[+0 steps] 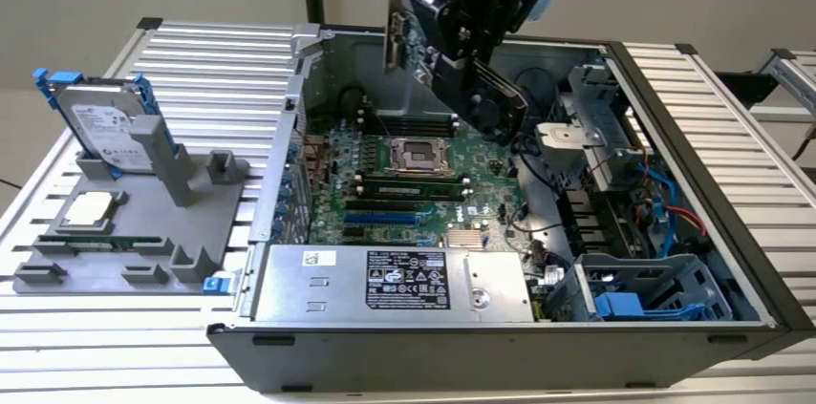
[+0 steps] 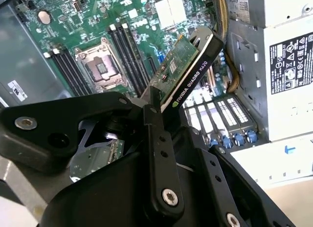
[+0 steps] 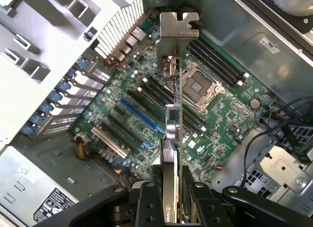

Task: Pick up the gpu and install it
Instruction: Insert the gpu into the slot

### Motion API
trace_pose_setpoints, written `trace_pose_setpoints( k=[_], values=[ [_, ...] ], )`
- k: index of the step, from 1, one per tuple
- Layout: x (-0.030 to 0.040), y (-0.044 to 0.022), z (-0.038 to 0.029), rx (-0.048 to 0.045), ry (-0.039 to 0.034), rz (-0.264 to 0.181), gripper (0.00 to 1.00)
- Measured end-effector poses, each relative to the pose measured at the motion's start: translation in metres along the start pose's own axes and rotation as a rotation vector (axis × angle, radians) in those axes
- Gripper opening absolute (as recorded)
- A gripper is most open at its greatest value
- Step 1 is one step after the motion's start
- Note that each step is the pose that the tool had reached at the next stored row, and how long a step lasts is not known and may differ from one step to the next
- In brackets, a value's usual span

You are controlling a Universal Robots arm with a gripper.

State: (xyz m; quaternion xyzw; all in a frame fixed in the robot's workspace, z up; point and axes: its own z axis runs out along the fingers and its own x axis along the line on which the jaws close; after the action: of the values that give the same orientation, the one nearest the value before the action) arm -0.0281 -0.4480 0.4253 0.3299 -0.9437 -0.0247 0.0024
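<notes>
The gripper (image 3: 171,188) has its jaws almost together, with only the thickness of the gpu (image 3: 173,124) between them. One finger (image 2: 157,134) presses on each face of the card, so the grip is on its flat sides around the middle of the card. The black cooler (image 2: 195,65) is on one face, just beyond the fingertips, and the green board is on the other face.

The card is in the air and touches nothing except the jaws. It stands out from them on both sides, over the open computer case (image 1: 510,366). Under it lies the motherboard (image 3: 146,119), well apart from the card's lower edge. The processor socket (image 3: 198,85) is on one side of the card's line, and the blue expansion slot (image 3: 139,114) with the black slots beside it is on the other side. These slots run at an angle to the card, not along it.

Around the jaws there is open room. The rear wall with the slot covers (image 3: 58,104) is off to the side of the blue slot. The black cables (image 3: 254,139) are on the socket side, also apart. The power supply (image 1: 382,280) is at the end of the case far from the jaws.
</notes>
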Motion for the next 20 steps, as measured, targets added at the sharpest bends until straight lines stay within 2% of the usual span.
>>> trace_pose_setpoints(
  k=[20],
  values=[
    [0.0000,0.0000,0.0000,-0.0017,0.0067,-0.139,0.00]
  ],
)
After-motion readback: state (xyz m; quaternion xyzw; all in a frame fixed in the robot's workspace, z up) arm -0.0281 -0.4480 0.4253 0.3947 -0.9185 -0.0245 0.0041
